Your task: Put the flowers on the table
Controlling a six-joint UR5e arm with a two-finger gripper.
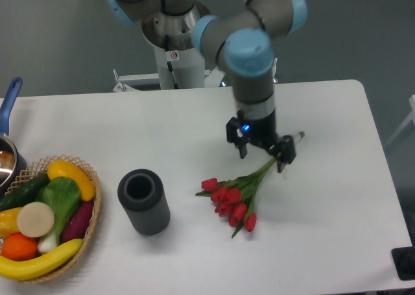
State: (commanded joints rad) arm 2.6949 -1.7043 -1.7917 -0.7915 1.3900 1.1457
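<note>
The flowers (233,201) lie flat on the table (337,217), right of the empty cylinder (143,201). Gripper (262,153) above the stems, jaws spread, holding nothing. Basket (89,227) left of the cylinder holds fruit and vegetables.

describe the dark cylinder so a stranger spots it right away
On the white table, look just right of the wicker basket of produce. The dark cylinder stands upright there, open on top, left of the flowers; it is the only black, ribbed thing.
</note>
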